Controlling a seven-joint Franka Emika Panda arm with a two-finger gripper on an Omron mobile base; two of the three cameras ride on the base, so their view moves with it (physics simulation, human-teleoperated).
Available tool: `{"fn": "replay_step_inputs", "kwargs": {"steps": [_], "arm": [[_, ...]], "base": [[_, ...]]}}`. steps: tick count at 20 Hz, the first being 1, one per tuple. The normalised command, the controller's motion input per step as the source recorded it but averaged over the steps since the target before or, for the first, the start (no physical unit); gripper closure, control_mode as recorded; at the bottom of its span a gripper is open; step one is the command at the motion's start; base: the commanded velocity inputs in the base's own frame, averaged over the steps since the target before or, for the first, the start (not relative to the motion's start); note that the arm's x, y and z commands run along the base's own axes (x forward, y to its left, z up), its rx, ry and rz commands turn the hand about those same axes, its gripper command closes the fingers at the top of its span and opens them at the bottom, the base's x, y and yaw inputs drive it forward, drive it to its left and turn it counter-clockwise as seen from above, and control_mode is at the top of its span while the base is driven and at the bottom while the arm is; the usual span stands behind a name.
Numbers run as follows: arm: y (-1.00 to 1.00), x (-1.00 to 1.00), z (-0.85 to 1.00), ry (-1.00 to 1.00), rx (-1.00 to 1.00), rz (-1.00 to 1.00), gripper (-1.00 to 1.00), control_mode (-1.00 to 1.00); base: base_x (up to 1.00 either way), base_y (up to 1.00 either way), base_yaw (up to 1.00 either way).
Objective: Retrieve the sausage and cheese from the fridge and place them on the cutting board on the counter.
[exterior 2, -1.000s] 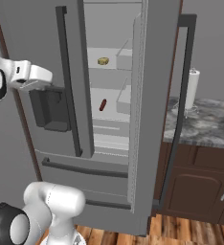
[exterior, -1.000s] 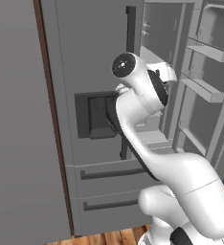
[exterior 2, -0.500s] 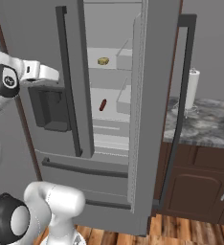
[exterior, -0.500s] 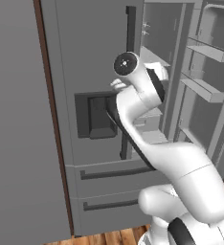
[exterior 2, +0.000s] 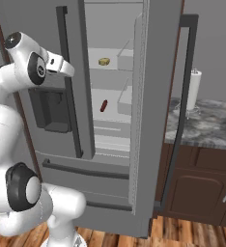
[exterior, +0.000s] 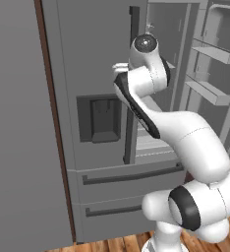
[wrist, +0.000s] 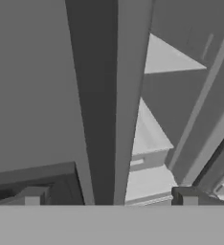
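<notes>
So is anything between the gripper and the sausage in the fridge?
Yes. The closed left door's dark handle stands right before the open gripper. The sausage lies on a shelf beyond it, inside the fridge.

White arm [exterior: 186, 133]; dark joints

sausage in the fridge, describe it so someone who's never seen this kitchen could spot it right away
Start at the tall grey French-door fridge, whose right door stands open beside the marbled counter. Inside, look at the white shelf below the one holding a small yellowish lump. The sausage is the slim dark red-brown cylinder there, the only dark, elongated item.
</notes>
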Motion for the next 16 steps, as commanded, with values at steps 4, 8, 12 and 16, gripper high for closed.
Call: {"fn": "replay_step_inputs", "kwargs": {"steps": [4, 8, 12, 16], "arm": [[0.27, 0.68, 0.00, 0.00, 0.00, 0.19, -1.00, -1.00], [0.03, 0.54, 0.00, 0.00, 0.00, 0.09, -1.00, -1.00], [-0.04, 0.20, 0.00, -0.01, 0.00, -0.10, -1.00, -1.00], [0.00, 0.37, 0.00, -0.03, 0.02, -0.08, -1.00, -1.00]], "base": [[0.00, 0.00, 0.00], [0.00, 0.00, 0.00], [0.00, 0.00, 0.00], [0.00, 0.00, 0.00]]}}
